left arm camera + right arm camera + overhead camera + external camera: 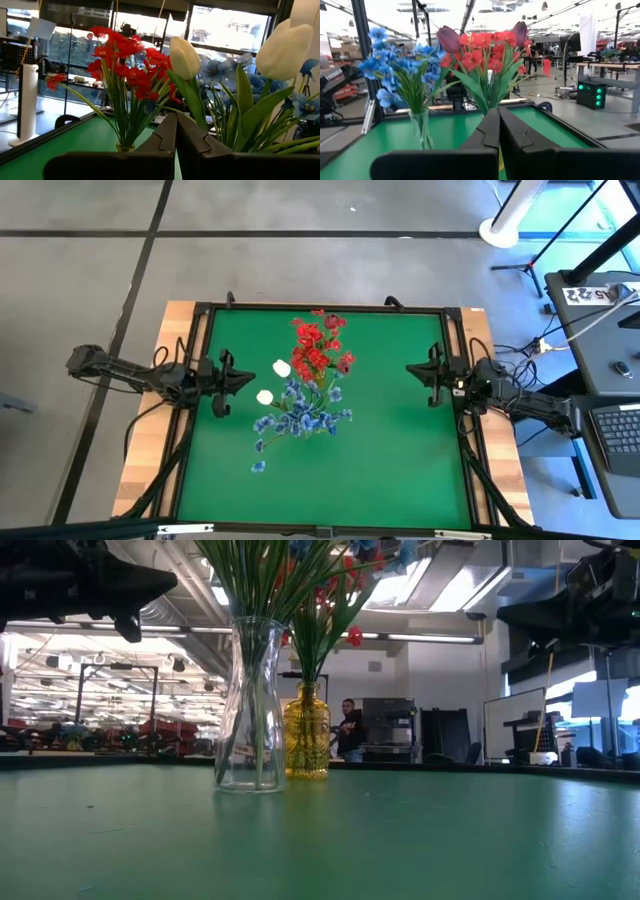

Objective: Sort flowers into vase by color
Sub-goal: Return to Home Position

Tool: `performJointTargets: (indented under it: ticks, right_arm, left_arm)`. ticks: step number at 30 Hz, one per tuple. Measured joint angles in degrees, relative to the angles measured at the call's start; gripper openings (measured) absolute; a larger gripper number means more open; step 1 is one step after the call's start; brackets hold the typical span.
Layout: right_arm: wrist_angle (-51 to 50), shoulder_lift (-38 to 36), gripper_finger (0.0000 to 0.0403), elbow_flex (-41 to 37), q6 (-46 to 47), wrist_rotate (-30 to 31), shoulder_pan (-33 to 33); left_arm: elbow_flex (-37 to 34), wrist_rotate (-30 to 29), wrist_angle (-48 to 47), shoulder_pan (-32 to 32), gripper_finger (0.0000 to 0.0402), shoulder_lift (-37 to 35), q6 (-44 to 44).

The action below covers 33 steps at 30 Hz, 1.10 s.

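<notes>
The red flowers stand with their stems in a yellow vase toward the table's far side. Dark pink buds stand among them. The blue flowers and two white buds stand in a clear glass vase nearer the middle. My left gripper is shut and empty at the left, above the table beside the white buds. My right gripper is shut and empty at the right, apart from the flowers.
The green mat is framed by a black rail. Open mat lies in front of the vases and to their right. A person stands far off in the room behind the table.
</notes>
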Motion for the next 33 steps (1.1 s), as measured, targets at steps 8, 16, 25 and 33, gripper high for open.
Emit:
performJointTargets:
  ticks: [8, 16, 25, 33]
  right_arm:
    - [-1.9, 0.0, 0.0002, -0.1, -0.8, 0.2, 0.0]
    - [-2.5, 0.0, 0.0002, -0.2, -2.0, -0.5, 0.0]
    - [-8.3, 0.1, 0.0003, -0.2, -2.0, 1.4, 0.0]
    - [-8.3, 0.1, 0.0003, -0.3, -2.0, 1.6, 0.0]
  left_arm:
    - [0.0, 0.0, -2.2, 0.0, 0.0, 0.0, 1.4]
    - [0.0, 1.4, -2.6, 0.0, 0.0, 0.0, 1.6]
    - [0.0, -2.8, -2.6, 0.0, 0.0, 0.1, -1.3]
    - [0.0, -2.9, -2.6, 0.0, 0.0, 0.1, -1.3]
